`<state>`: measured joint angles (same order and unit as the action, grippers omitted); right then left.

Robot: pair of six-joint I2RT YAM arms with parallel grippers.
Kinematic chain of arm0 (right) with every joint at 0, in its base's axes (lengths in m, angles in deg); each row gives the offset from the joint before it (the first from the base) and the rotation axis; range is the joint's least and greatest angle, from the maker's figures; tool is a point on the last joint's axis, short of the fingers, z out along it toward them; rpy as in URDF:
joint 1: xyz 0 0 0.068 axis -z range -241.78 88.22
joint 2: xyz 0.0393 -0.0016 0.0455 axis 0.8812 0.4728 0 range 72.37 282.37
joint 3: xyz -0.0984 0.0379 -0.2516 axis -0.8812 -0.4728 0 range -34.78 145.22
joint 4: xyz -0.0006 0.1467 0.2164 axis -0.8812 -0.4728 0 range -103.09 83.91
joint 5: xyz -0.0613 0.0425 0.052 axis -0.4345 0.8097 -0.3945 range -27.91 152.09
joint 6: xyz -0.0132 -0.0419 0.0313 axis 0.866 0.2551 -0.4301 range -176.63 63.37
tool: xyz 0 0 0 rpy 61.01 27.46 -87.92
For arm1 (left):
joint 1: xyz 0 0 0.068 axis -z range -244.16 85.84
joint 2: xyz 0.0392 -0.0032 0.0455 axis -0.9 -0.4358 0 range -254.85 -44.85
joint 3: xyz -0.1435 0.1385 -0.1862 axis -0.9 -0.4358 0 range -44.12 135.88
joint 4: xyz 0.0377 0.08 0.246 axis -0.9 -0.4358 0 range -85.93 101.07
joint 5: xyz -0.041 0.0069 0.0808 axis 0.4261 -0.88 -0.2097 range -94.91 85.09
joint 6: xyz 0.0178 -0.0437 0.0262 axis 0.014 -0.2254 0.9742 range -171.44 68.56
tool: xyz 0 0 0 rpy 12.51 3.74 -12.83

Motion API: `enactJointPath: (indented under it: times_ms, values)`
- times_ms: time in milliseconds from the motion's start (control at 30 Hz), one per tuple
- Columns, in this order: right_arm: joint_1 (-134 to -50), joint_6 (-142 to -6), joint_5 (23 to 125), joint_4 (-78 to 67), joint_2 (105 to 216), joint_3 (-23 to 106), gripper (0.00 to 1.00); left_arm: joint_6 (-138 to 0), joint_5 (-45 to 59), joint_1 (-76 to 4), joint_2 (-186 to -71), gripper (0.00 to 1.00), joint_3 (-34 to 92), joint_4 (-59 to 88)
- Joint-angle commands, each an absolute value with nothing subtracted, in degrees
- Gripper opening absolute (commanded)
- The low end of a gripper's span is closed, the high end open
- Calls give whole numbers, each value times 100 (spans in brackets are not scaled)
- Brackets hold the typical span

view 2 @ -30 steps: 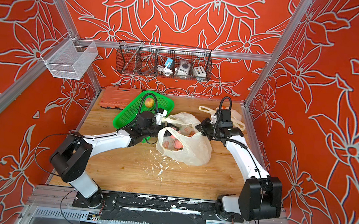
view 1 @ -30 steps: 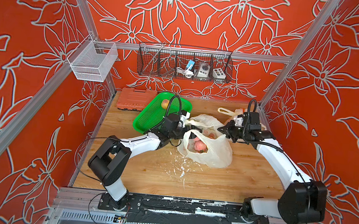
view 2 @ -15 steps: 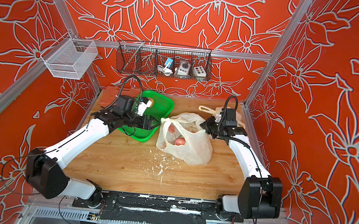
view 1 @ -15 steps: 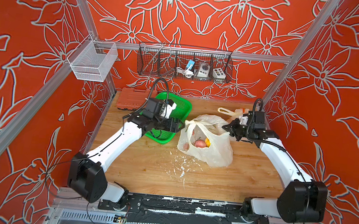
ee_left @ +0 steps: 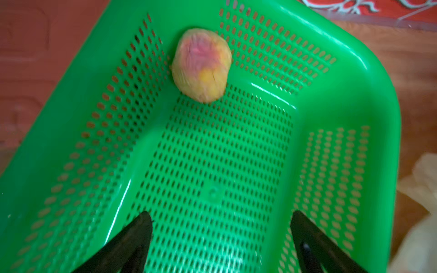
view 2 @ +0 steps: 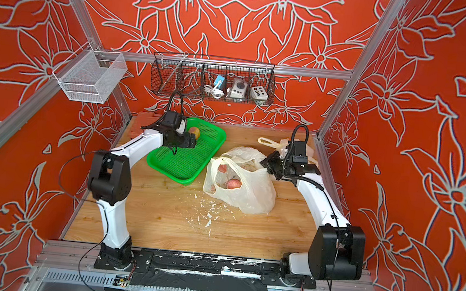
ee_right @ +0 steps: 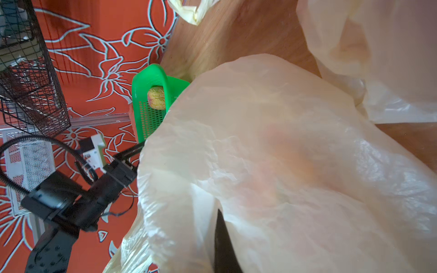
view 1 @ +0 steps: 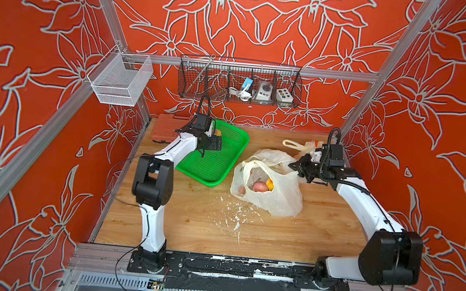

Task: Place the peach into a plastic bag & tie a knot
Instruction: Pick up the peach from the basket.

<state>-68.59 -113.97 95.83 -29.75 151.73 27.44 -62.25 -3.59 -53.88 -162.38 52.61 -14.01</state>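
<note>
Inside the green perforated plastic basket (ee_left: pixel 369 99): one yellow-pink peach (ee_left: pixel 201 65). Beside it, the right end effector (view 1: pixel 293 167) clamps a fruit-filled translucent plastic bag (view 1: pixel 279 200); the left end effector (ee_left: pixel 221 214), apart, has left the bag.

Two arms (view 1: pixel 173 149), one basket (view 1: pixel 217 176) holding one peach (view 2: pixel 194 131), a near bag (view 1: pixel 279 200) and far bag (view 1: pixel 304 146), at least three fruits (view 1: pixel 258 186) in the near one, two racks (view 1: pixel 239 84), one case (view 1: pixel 165 129).

The green basket (ee_left: pixel 354 94) is glossy perforated plastic; the plastic bag (view 1: pixel 282 197) is thin and crinkled (faintly shiny); the tabletop (view 1: pixel 203 230) is matt wood.
</note>
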Motion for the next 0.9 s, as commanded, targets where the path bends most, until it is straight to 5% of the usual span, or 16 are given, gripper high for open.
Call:
enactJointPath:
  times_ms: [0, 433, 867]
  values:
    - [-6900, -11321, 9611, -2981, 15199, 2833, 0, -6395, -1109, -5384, -16714, 91, 5791, -924]
    - [-6895, -11280, 9593, -2952, 15262, 2811, 0, -6559, -1212, -5371, -18733, 83, 8091, -1394]
    - [-6899, -11287, 9554, -2994, 15183, 2805, 0, -6367, -943, -5365, -18790, 55, 8187, -1344]
